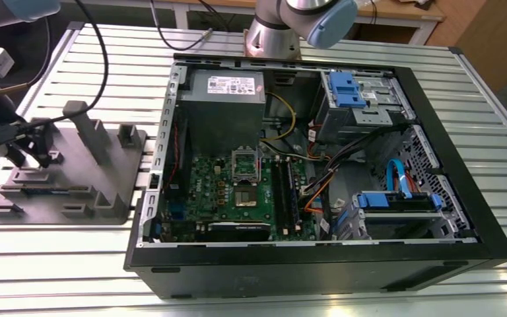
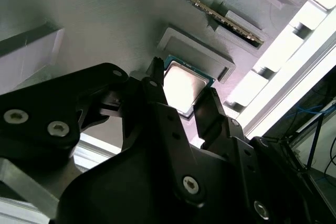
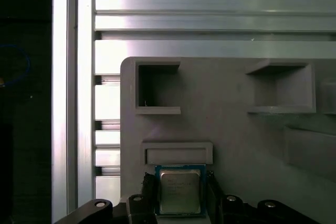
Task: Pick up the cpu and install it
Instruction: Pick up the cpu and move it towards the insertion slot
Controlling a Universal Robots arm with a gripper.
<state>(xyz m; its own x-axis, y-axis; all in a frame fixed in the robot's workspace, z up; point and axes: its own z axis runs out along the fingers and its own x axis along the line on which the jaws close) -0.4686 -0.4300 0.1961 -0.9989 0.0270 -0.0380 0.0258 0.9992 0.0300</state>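
1. One gripper (image 3: 180, 195) sits low over the grey fixture plate (image 3: 231, 108). Its two black fingers (image 3: 150, 192) stand against opposite edges of the cpu, clamped on it.
2. One cpu (image 3: 180, 190) lies flat on the fixture plate, near the plate's edge, with its silvery top face up. In the second wrist view, the cpu (image 2: 181, 83) shows between the two fingertips of the gripper (image 2: 184, 86).
3. One shallow raised frame (image 3: 177, 153) on the fixture plate stands just beside the cpu, on the side away from the gripper.
4. Two open-sided pockets (image 3: 157, 90) rise from the fixture plate beyond that frame, well apart from each other.
5. One slotted aluminium table (image 3: 210, 22) carries the fixture plate and runs out past its edge.
6. In the exterior view, the gripper (image 1: 26, 150) is down at the far side of the fixture plate (image 1: 103, 191) from the case.
7. One open computer case (image 1: 324, 254) stands just beside the fixture plate, to the exterior view's right. One green motherboard (image 1: 205, 178) lies in it, with one dark socket (image 1: 246, 197), and two blue drive caddies (image 1: 343, 89) sit further from the plate.
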